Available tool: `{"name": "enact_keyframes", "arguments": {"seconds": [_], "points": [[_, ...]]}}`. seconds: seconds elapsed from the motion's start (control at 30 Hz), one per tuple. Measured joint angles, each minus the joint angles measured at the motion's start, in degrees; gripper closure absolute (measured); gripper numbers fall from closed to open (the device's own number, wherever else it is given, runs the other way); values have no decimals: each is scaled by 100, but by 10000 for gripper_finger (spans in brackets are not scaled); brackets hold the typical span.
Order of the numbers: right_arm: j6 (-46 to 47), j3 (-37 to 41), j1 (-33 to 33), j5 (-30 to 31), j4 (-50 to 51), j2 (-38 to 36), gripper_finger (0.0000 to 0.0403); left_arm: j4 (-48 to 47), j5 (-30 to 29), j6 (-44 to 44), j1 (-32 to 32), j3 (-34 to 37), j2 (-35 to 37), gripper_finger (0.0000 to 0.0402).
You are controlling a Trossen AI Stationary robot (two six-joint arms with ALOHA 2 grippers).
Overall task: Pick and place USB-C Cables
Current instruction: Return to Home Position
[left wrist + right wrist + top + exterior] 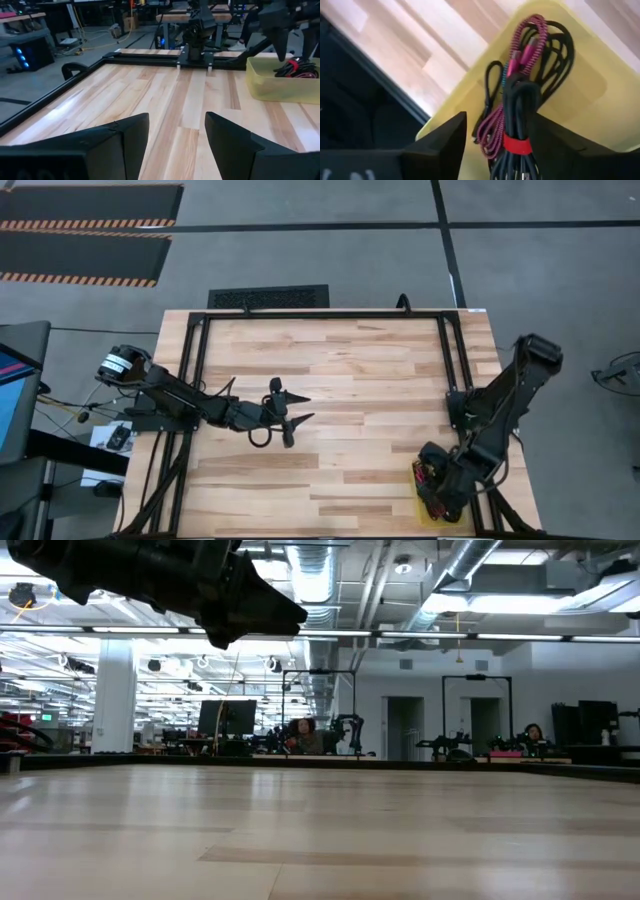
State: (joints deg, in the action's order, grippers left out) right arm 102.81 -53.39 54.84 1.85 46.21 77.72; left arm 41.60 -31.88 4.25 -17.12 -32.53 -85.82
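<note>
USB-C cables (520, 100) inside yellow tray (592, 85)

The desk (350, 370) is pale blond wood laid in long planks with tan streaks, and it is edged by a black frame (320, 314). The left gripper (176, 117) and the right gripper (498, 120) are matte black, with equally black fingers (125, 145). At the near right corner, the tray (590, 85) is translucent yellow. Of the USB-C Cables (555, 60) inside it, the magenta cable (522, 42) has a braided pink-and-dark weave. A black bundle (520, 107) wears a bright red band (516, 145), a thin black loop (492, 80) lies beside it, and a sliver of teal (505, 75) shows. The floor (300, 250) is grey. The black mats (80, 202) at far left have orange-and-black striped edges.
</note>
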Motion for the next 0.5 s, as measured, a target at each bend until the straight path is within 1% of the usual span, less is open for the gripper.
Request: {"name": "enact_keyframes", "arguments": {"seconds": [0.07, 0.1, 0.17, 0.2, 0.27, 0.33, 0.37, 0.4, 0.43, 0.5], "points": [[-241, 0, -33, 45, -19, -96, 169, 0, 2, -47, -2, 0, 0, 216], [-420, 0, -59, 160, -28, -140, 169, -2, 4, -67, -2, 0, 0, 216], [-1027, 0, -135, 556, -80, -243, 171, 1, 2, -107, -23, 0, 0, 216], [-1459, 0, -191, 889, -140, -293, 173, 25, 0, -138, -30, 2, -2, 216], [-2381, 0, -321, 1865, -250, -385, 178, 153, -38, -176, -65, 2, -2, 216], [-3182, 3, -444, 3411, -292, -390, 182, 269, -47, -260, -123, 2, 65, 216], [-3414, 42, -517, 4268, -378, -356, 185, 306, -45, -321, -145, 4, 138, 216], [-3580, 102, -630, 4953, -494, -324, 189, 360, -44, -370, -163, 4, 217, 216], [-3762, 157, -798, 5296, -598, -286, 192, 354, -51, -426, -175, 7, 319, 216], [-4305, 264, -1259, 5452, -1000, -171, 201, 377, -114, -512, -203, 98, 548, 216]]}}
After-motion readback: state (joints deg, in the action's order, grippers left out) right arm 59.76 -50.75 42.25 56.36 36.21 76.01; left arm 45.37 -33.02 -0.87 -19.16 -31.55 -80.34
